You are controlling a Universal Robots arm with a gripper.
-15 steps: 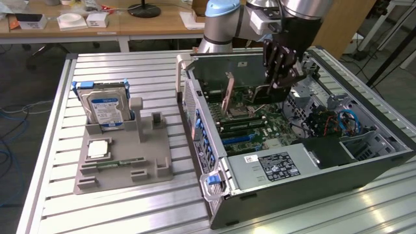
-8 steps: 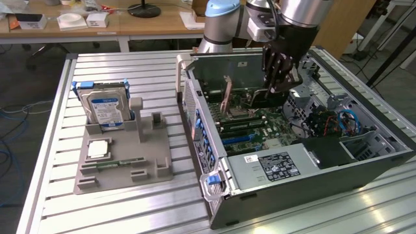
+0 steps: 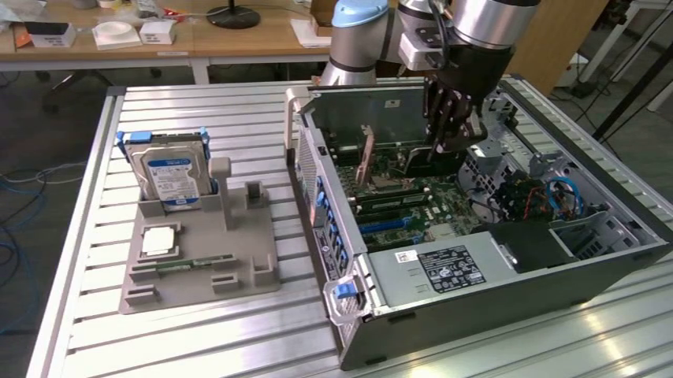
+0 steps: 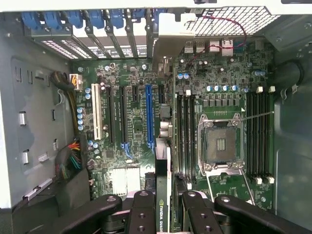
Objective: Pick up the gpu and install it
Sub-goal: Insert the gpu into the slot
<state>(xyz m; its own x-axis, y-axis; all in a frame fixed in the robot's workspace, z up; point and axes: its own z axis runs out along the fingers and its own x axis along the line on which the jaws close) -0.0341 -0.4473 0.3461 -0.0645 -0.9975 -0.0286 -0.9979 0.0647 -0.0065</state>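
A slatted metal counter carries the open computer case, its motherboard facing up. Over the board hangs the gpu, edge-down near the long blue slot and pinched in the claw. To seat well, its edge should probably line up squarely with the slot, with the bracket toward the rear openings.

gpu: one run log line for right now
gripper shut on gpu | gpu on edge inside open computer case over motherboard | hard drive upright in grey stand
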